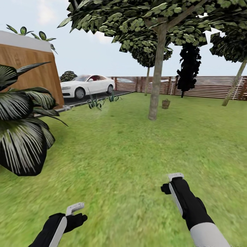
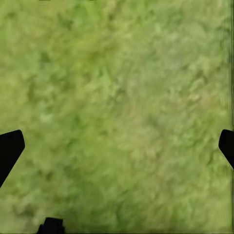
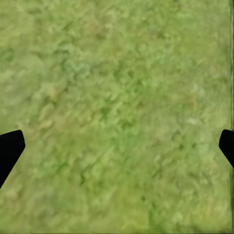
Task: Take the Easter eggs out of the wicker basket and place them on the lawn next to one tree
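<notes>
1. Both claws hang low over the grass with nothing in them. The left gripper [image 1: 76, 208] and the right gripper [image 1: 175, 177] show in the head view, and in each wrist view the dark fingertips [image 2: 10, 148] [image 3: 10, 148] sit at opposite edges with only grass between them, so both stand spread wide.

2. The wicker basket [image 1: 166, 103] stands far ahead on the lawn [image 1: 120, 154], just to the right of and slightly beyond the foot of the tree [image 1: 156, 79] with the thick bare trunk. It is well apart from both arms.

3. The three Easter eggs cannot be made out; the basket is too small at this range to show its contents.

4. Handling, as a judgement: the eggs are likely light, hard-shelled and smooth, so they may slip or roll. A hold across the widest part of the egg, with the fingers closing on opposite sides, seems safest. The woven basket should be stiff but light, and could tip if a finger catches its rim or handle.

5. Placement looks easy, since that tree is already just beside the basket.

6. No writing, brand or label can be read: the white car [image 1: 87, 85] on the driveway shows no legible plate or badge, and the wooden fence [image 1: 206, 86] is plain.
</notes>
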Robot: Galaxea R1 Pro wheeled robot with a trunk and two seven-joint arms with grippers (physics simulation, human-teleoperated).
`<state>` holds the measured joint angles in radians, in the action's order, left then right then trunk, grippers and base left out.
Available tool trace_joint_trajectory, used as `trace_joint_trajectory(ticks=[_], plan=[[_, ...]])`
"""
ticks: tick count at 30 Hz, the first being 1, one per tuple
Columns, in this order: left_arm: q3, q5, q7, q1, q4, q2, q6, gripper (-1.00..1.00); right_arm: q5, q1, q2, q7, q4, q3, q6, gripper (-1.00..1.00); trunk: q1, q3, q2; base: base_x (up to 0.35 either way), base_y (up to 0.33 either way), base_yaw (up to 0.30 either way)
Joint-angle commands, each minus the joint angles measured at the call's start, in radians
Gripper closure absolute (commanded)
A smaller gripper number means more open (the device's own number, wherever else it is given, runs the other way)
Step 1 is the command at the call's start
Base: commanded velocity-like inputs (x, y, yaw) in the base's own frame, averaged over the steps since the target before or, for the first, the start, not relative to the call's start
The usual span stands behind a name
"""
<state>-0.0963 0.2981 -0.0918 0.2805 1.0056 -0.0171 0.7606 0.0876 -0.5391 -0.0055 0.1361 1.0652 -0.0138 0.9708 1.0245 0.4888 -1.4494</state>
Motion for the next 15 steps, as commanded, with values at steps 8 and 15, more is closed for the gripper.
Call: trace_joint_trajectory(ticks=[8, 15], plan=[[-0.002, 0.012, -0.009, 0.000, -0.014, -0.015, 0.005, -1.00, 0.009, -0.001, -0.013, -0.004, 0.001, 0.037, 0.006, -1.00, 0.001, -0.003, -0.001, 0.275, -0.222, -0.294], [0.001, 0.010, -0.011, 0.000, -0.018, -0.013, 0.005, -1.00, 0.008, -0.001, -0.073, -0.006, 0.016, 0.107, 0.004, -1.00, 0.001, -0.011, -0.001, 0.272, -0.222, -0.252]])
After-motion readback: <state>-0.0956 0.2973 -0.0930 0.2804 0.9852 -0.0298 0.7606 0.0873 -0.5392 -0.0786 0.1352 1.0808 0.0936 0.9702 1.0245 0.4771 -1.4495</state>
